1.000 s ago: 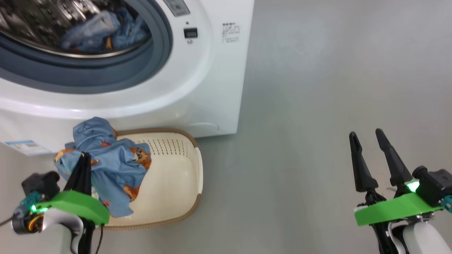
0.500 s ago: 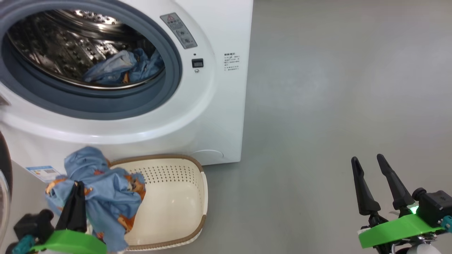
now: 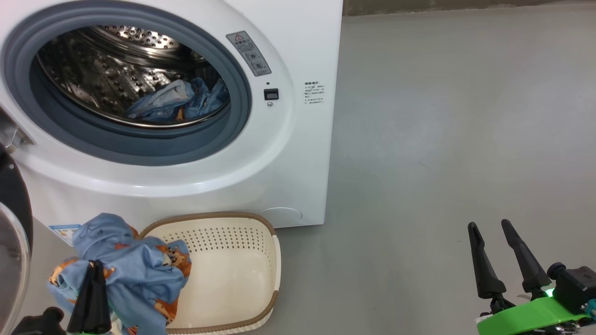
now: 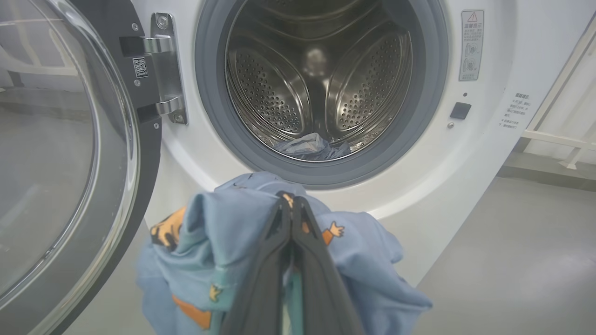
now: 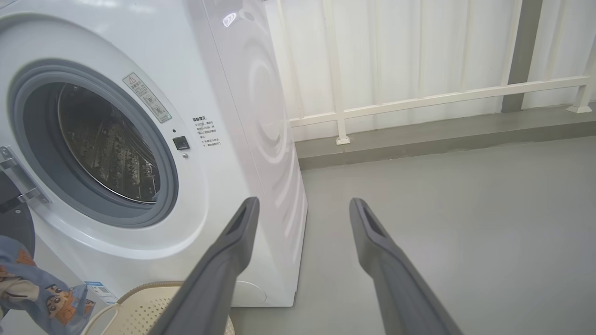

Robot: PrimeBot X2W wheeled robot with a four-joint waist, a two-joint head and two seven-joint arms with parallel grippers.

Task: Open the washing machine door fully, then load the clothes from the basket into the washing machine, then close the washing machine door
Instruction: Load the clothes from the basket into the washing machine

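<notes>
Beside basket (image 3: 205, 217) rim, left claw (image 3: 96, 265) pinching clothes (image 3: 139, 272)

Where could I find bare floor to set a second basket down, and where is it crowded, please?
The grey floor right of the washing machine, up to the open right gripper, is bare. Crowded: the corner between the door, the basket and the clothes in the shut left gripper.

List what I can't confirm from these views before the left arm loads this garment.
- Basket left side, head view: hidden behind the held garment; more clothes there unknown.
- Washing machine door: cut off by the left edge, head and left wrist views.
- Clothes in the drum: bunched, count unclear.
- Warning label print: too small.
</notes>
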